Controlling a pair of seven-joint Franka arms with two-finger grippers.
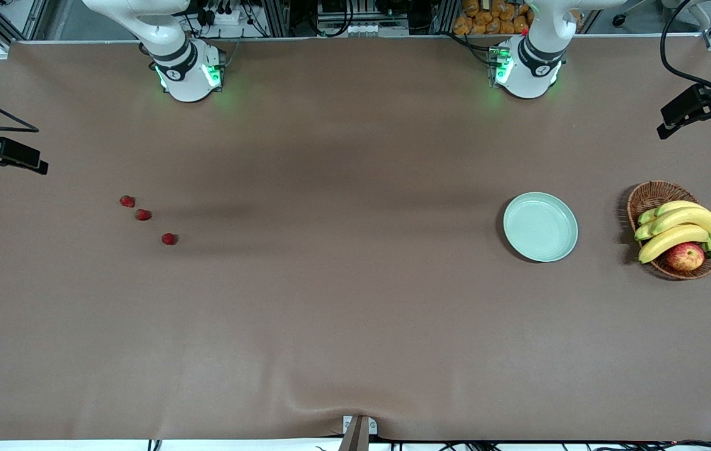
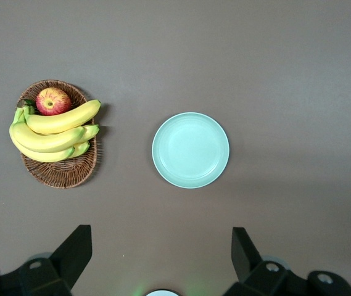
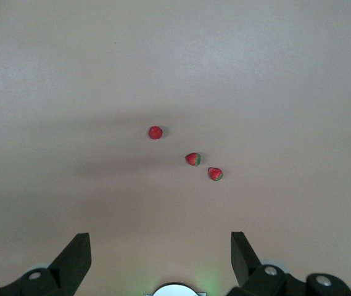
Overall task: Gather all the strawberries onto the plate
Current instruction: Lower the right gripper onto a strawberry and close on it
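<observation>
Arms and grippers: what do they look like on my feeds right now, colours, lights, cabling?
Both arms are glossy white with black joint bands; the right arm and left arm each glow green at the base, with black cables trailing off. The left gripper and right gripper have black, wedge-shaped fingers on black bodies.

The front camera looks down from high across the tabletop (image 1: 355, 326), facing both bases. Each wrist camera looks straight down from well above. The left one shares the plate (image 2: 190, 150) and basket (image 2: 64, 172) below its end effector (image 2: 161, 256); the right shares the strawberries (image 3: 193, 159).
</observation>
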